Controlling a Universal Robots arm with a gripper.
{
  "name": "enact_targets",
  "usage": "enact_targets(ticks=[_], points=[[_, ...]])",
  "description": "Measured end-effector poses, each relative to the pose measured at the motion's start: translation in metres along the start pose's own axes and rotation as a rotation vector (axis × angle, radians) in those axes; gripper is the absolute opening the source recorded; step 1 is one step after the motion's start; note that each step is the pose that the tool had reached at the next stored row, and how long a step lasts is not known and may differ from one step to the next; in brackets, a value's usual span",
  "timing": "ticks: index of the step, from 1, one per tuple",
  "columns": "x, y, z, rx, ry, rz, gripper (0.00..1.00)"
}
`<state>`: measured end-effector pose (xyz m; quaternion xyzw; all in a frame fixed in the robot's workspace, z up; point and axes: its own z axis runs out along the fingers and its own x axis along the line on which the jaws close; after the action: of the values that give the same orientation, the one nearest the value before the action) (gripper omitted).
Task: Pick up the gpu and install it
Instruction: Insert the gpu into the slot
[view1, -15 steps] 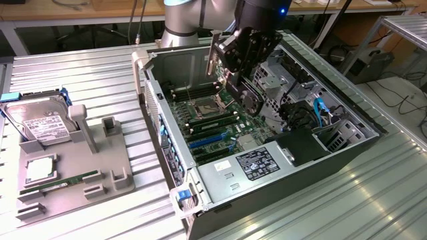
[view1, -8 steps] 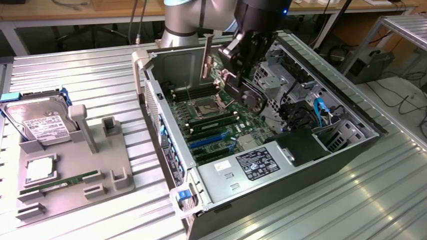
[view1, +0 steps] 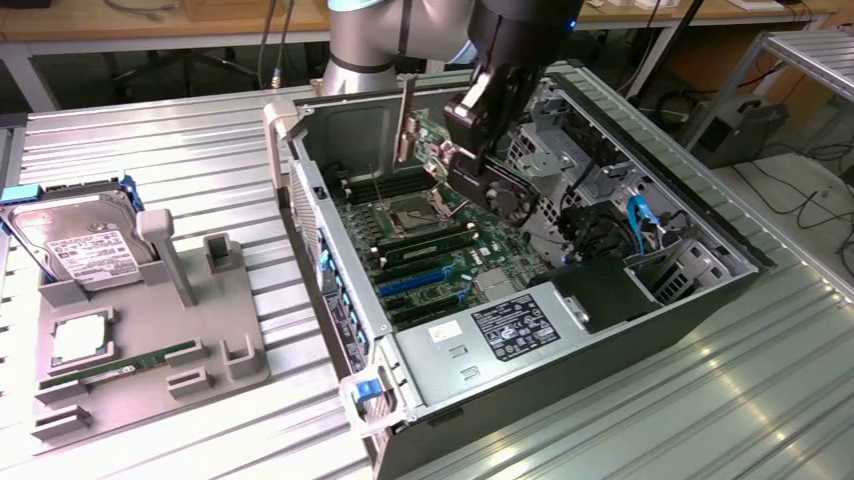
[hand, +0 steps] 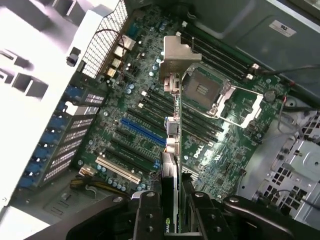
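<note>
Clearly, gripper (hand: 172, 202) jaws clamped on gpu (hand: 172, 132), seemingly edge-on, above motherboard (hand: 235, 145).

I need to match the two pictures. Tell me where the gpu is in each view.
Exterior view: the gpu sits upper middle, tilted above the motherboard.
Wrist view: the gpu is seen edge-on at centre, before the motherboard.
Shared landmark: the open CPU socket.
</note>
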<state>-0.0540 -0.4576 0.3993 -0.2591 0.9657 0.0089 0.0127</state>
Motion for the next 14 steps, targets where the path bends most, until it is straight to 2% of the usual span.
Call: enact_targets(ticks=[14], points=[[0.0002,0.0,0.0052,-0.0062,-0.0004,-0.269,0.26]])
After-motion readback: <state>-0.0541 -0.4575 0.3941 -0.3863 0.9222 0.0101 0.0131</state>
